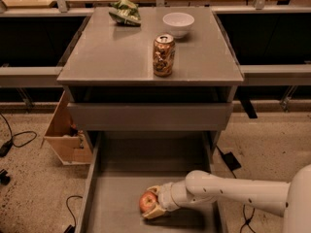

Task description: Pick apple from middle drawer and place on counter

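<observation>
Sitting on the floor of the open middle drawer point(116, 198), the apple point(145, 200) is clasped by the gripper point(150, 203), jaws apple-wide; round, stem direction indiscernible. The counter point(112, 57) holds a soda can point(164, 55) and a white bowl point(178, 24).

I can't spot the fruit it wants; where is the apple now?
The apple lies on the floor of the open middle drawer, low in the camera view, with the hand right at it.

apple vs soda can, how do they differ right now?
The apple is round, red-orange, and lies in the middle drawer with the gripper at it; the soda can is a taller cylinder, standing upright on the counter, nothing touching it. Both look similar in width.
</observation>
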`<state>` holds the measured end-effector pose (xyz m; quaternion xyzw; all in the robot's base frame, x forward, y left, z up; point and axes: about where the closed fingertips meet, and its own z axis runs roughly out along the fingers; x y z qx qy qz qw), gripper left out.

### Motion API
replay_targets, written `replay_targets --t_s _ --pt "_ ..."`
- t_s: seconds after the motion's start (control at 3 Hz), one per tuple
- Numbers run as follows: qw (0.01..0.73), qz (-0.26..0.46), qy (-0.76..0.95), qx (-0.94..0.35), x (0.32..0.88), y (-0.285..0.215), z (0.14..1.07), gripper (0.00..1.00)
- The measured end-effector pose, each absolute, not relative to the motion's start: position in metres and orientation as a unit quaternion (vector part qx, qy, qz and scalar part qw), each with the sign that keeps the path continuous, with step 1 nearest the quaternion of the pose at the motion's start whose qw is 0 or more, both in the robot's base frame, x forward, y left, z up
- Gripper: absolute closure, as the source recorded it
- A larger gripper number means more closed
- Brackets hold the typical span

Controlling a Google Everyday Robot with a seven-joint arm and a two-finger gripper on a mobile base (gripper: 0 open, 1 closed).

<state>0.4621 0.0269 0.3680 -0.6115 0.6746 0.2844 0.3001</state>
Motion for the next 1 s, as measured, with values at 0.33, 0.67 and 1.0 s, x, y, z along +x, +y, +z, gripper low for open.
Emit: replay_targets --t_s 0.33,0.67,1.0 --pt "0.295 0.274 0.669 -0.625 0.464 0.026 0.405 1.0" --pt "0.249 0.297 0.662 -0.642 0.441 0.049 0.48 1.0" --pt "0.226 0.29 0.671 -0.644 0.456 0.061 0.571 1.0"
